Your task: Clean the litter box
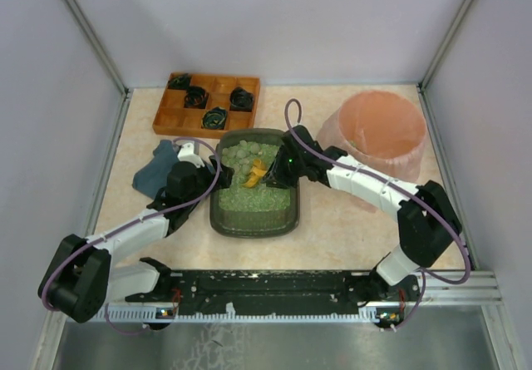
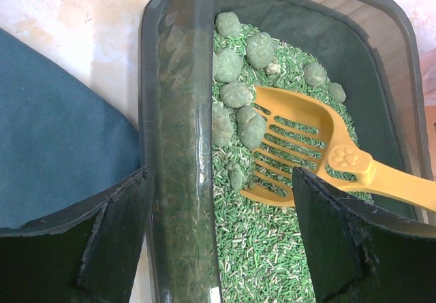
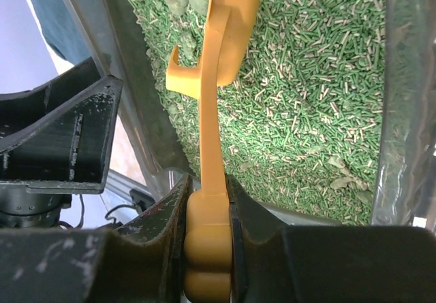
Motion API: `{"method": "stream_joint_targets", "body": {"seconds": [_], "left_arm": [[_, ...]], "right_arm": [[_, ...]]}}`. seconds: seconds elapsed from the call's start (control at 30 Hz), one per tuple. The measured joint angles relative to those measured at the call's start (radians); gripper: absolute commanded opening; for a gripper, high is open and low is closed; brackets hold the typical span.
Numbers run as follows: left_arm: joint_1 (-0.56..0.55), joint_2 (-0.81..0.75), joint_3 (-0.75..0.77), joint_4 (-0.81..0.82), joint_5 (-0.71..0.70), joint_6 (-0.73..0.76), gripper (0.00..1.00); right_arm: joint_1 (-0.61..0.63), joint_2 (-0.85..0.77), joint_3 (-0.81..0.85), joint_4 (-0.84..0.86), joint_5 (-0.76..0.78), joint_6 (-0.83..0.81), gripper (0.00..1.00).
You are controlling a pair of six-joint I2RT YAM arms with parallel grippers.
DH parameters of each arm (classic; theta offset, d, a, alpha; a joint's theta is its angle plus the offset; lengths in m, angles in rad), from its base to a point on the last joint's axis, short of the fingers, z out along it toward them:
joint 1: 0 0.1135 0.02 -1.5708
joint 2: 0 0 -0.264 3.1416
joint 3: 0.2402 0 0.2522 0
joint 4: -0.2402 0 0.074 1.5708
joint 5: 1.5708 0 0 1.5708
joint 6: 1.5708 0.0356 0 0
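The dark litter box (image 1: pixel 253 234) lies mid-table, filled with green litter (image 3: pixel 313 99). Several grey-green clumps (image 2: pixel 237 93) lie at its far end. My right gripper (image 1: pixel 287 166) is shut on the handle of a yellow slotted scoop (image 1: pixel 254 173). The scoop's head (image 2: pixel 300 146) rests in the litter beside the clumps. In the right wrist view the handle (image 3: pixel 211 112) runs straight out from between my right gripper's (image 3: pixel 208 194) fingers. My left gripper (image 2: pixel 219 180) stands open astride the box's left rim (image 2: pixel 178 146), one finger outside and one over the litter, with a wide gap to the rim.
A blue cloth (image 1: pixel 158 170) lies just left of the box, under my left arm. An orange-brown wooden compartment tray (image 1: pixel 170 112) with black items stands at the back left. A pink bag-lined bin (image 1: pixel 378 137) stands at the back right. Walls enclose the table.
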Motion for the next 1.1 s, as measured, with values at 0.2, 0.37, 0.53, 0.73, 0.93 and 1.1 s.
{"method": "stream_joint_targets", "body": {"seconds": [0.2,0.37,0.53,0.73,0.93,1.1], "left_arm": [[0.000,0.000,0.000,0.000,0.000,0.000,0.87],[0.000,0.000,0.000,0.000,-0.002,0.000,0.87],[0.000,0.000,0.000,0.000,-0.005,0.000,0.87],[0.000,0.000,0.000,0.000,-0.005,0.000,0.87],[0.000,0.000,0.000,0.000,-0.005,0.000,0.87],[0.000,0.000,0.000,0.000,-0.005,0.000,0.87]], "right_arm": [[-0.002,0.017,-0.079,0.135,-0.066,-0.005,0.00],[-0.004,0.003,-0.195,0.271,-0.110,-0.012,0.00],[-0.004,-0.060,-0.259,0.325,-0.109,-0.016,0.00],[-0.010,-0.171,-0.311,0.315,-0.099,-0.025,0.00],[-0.014,-0.250,-0.388,0.335,-0.101,-0.031,0.00],[-0.018,-0.322,-0.458,0.360,-0.105,-0.032,0.00]]}}
